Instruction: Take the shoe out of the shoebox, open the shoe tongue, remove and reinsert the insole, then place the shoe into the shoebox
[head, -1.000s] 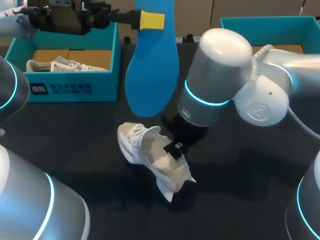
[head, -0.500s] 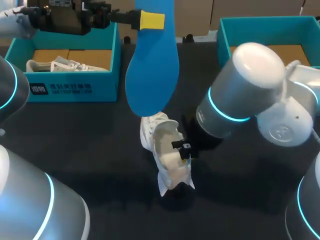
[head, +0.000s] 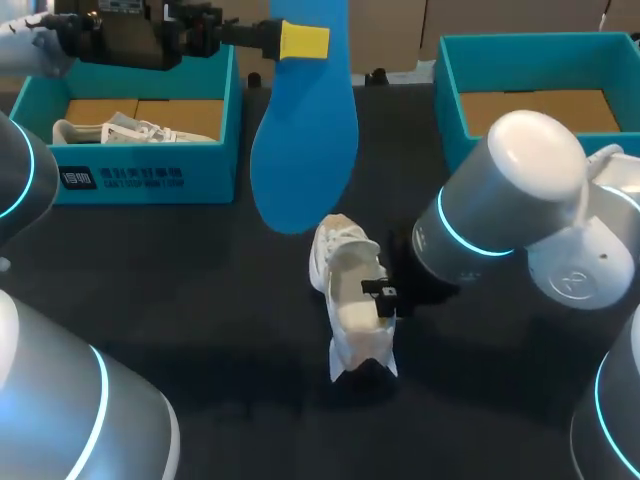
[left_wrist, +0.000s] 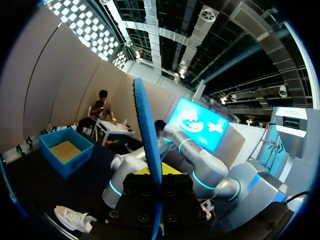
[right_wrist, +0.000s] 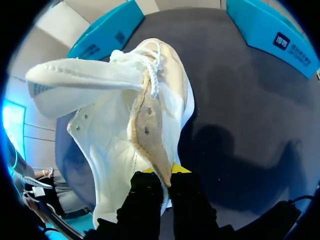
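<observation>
Shoe is found shifted rightward and turned, its collar pinched in the closed right gripper. Insole is held hanging from the clamped left gripper. Reinsertion is judged next.

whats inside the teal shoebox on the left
One white shoe lies on the brown floor of the shoebox. Its front wall hides the near strip of floor, and the left arm covers the far rim.
</observation>
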